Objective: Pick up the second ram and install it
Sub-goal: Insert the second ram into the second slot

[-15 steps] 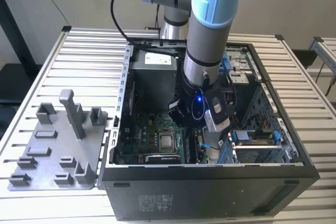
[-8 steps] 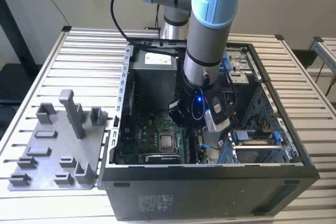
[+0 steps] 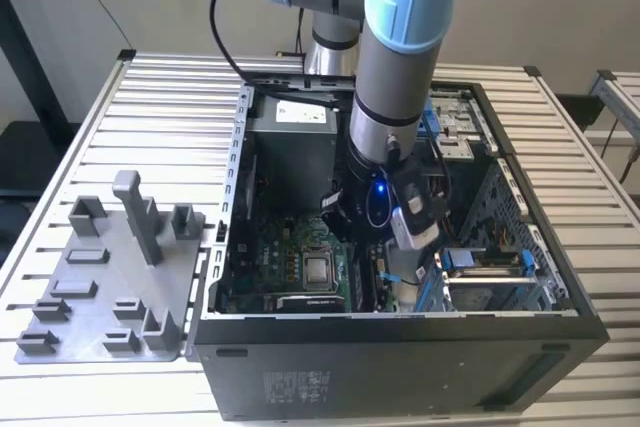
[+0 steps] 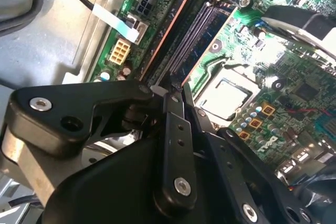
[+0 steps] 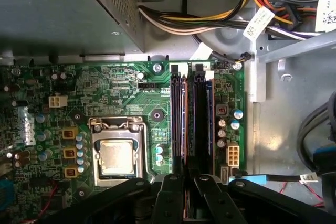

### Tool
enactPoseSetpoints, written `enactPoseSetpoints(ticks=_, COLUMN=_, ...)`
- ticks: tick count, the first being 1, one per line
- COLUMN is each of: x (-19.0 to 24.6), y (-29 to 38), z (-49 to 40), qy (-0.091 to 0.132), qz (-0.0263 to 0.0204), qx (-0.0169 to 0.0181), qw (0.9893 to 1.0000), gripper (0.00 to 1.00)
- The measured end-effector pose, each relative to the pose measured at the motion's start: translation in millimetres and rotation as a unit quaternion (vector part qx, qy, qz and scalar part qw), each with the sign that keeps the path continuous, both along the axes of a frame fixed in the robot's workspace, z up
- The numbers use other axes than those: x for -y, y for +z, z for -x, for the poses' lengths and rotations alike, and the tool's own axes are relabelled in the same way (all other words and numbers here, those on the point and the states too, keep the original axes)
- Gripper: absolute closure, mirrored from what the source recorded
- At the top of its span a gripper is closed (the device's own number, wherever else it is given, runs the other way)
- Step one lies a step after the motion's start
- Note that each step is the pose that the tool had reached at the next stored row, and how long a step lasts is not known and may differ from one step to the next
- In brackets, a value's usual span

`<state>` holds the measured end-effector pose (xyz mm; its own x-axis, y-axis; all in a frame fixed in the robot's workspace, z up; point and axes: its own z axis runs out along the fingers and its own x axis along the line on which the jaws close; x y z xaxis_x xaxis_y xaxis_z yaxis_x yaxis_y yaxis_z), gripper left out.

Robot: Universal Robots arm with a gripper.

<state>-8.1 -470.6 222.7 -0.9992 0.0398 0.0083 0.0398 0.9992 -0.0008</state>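
The second ram (image 5: 185,124) stands on edge in a memory slot of the green motherboard (image 5: 121,87), and its thin copper-tinted top edge runs away from my fingers. My gripper (image 5: 188,195) sits at the middle of that stick, its black fingers (image 5: 170,198) drawn in against both sides. In the second wrist view the same stick (image 4: 167,32) leads up from my gripper (image 4: 172,94). From the exterior view, my arm's wrist (image 3: 385,147) reaches down into the open computer case (image 3: 400,347), over the slots beside the processor socket (image 3: 318,269).
The processor socket (image 5: 116,156) lies right beside the slots. Bundled power cables (image 5: 210,19) and a metal drive cage (image 5: 63,9) crowd the case above the board. A grey fixture tray (image 3: 100,297) with upright posts rests on the slatted table at the exterior view's left.
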Motion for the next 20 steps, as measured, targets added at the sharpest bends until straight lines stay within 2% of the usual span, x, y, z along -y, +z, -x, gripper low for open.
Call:
enactPoseSetpoints(ticks=5, x=-0.7, y=-0.7, z=-0.2, qy=0.013, qz=0.0000, qx=0.0004, qw=0.9999, gripper=0.86)
enactPoseSetpoints(ticks=20, x=-2.3, y=-1.1, z=-1.6, qy=0.014, qz=0.0001, qx=0.0004, qw=0.9999, gripper=0.86)
